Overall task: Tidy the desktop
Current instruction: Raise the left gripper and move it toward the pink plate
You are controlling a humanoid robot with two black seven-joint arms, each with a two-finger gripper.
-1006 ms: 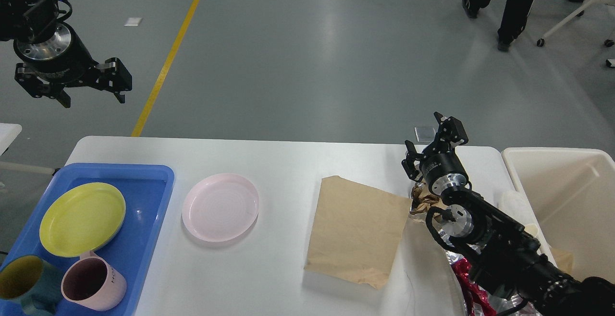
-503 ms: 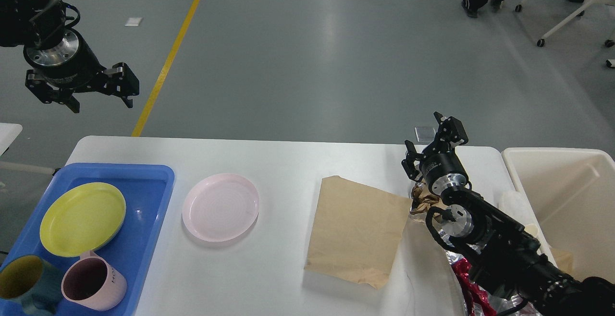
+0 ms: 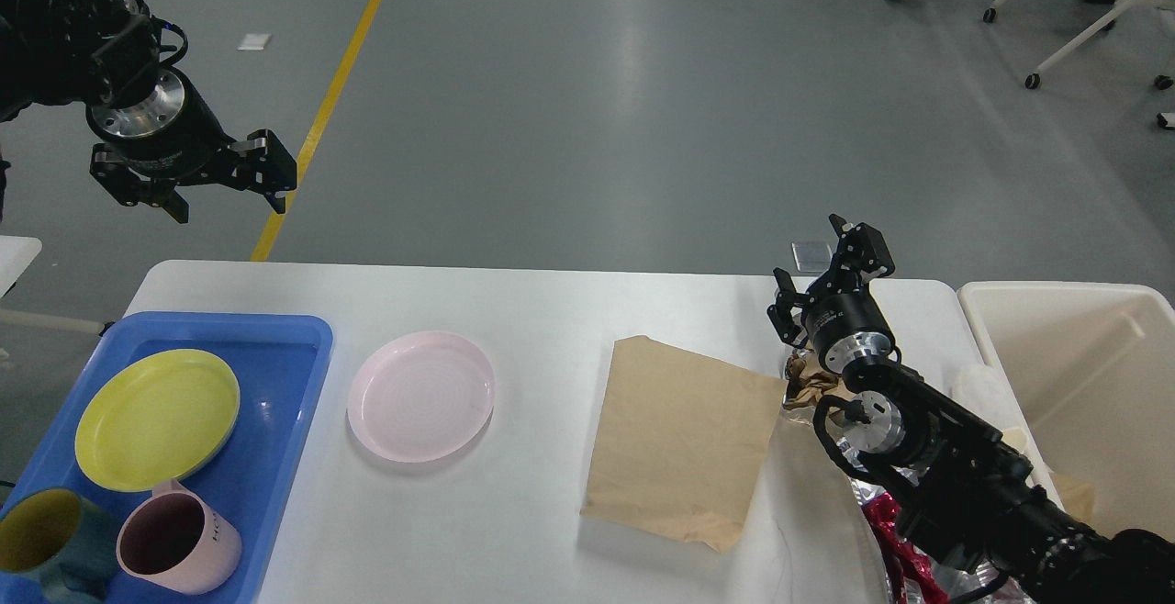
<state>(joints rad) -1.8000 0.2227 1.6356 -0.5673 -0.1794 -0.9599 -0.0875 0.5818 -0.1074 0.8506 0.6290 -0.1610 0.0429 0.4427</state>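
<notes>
The white table [image 3: 551, 310] fills the lower half of the view, with grey floor beyond it. The left claw [image 3: 229, 197] hangs in the air above the table's far left corner, its fingers spread and holding nothing. The right claw [image 3: 826, 269] is held well above the table's far right part, fingers apart and empty, just beyond a crumpled brown paper wad [image 3: 808, 384]. On the left, a blue tray [image 3: 285, 402] holds a yellow-green plate [image 3: 156, 419], a pink mug [image 3: 179, 544] and a dark teal mug [image 3: 46, 540]. A pink plate [image 3: 420, 395] lies on the table just right of the tray. A flat brown paper bag [image 3: 679, 439] lies right of centre. A cream bin [image 3: 1083, 384] stands off the right end.
</notes>
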